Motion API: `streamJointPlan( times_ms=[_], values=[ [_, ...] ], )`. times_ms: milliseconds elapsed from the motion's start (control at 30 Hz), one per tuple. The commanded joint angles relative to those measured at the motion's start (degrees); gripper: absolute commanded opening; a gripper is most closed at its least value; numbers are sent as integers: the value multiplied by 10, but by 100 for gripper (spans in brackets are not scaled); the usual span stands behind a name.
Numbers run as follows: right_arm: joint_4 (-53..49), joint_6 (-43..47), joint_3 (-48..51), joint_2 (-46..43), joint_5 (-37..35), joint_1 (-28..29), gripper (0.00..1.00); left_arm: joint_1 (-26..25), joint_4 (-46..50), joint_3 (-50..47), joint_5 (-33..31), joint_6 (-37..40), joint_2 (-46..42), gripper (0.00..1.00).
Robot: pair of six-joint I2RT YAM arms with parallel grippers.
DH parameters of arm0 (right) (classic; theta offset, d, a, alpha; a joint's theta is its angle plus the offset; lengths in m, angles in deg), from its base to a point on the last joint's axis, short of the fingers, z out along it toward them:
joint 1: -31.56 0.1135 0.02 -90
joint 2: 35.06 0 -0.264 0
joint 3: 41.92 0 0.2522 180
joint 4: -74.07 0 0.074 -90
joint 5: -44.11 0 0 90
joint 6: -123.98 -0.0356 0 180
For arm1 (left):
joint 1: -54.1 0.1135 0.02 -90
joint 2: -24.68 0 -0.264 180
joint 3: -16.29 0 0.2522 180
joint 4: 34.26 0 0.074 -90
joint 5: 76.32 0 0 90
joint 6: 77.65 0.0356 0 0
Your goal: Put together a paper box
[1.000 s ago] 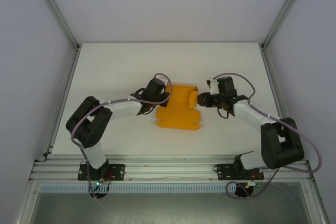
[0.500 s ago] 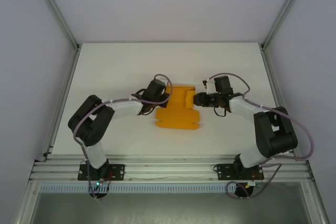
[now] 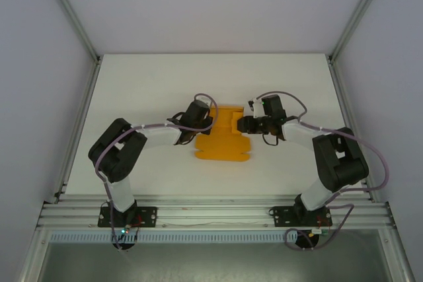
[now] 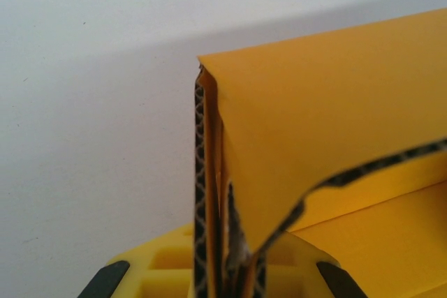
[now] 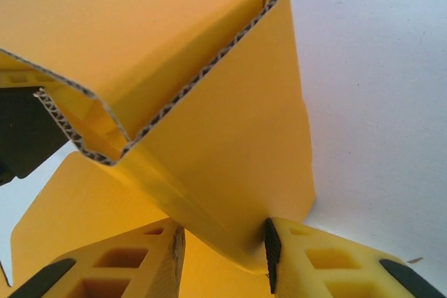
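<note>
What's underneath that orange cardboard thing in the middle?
The white table. The near half of the paper box lies flat on it, covering whatever is directly beneath. Its far half is folded up, with the left fingers pinching one wall and the right fingers part open at the other.

A white table (image 3: pixel 165 77) with a smooth, matt top is seen. It is bordered on the left and on the right by grey side rails (image 3: pixel 80 117), and a wider front rail (image 3: pixel 218 211) is fixed along its near edge. One orange paper box (image 3: pixel 223 144), only partly folded, is laid directly on the top, about midway between the two sides. Its near part is rested flat on the surface, with small rounded tabs at the corners, while its far part is raised from the surface. In the left wrist view a soft grey shadow is cast on the table beside the raised card.
</note>
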Motion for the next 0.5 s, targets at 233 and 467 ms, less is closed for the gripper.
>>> streamJointPlan(
  times_ms=[233, 467],
  values=[
    [-48, -58, -71, 67, -182, 30, 33, -16, 24, -11, -14, 12, -10, 0],
    [-48, -82, -73, 93, -233, 35, 21, -20, 27, -9, -24, 18, -15, 0]
  ],
)
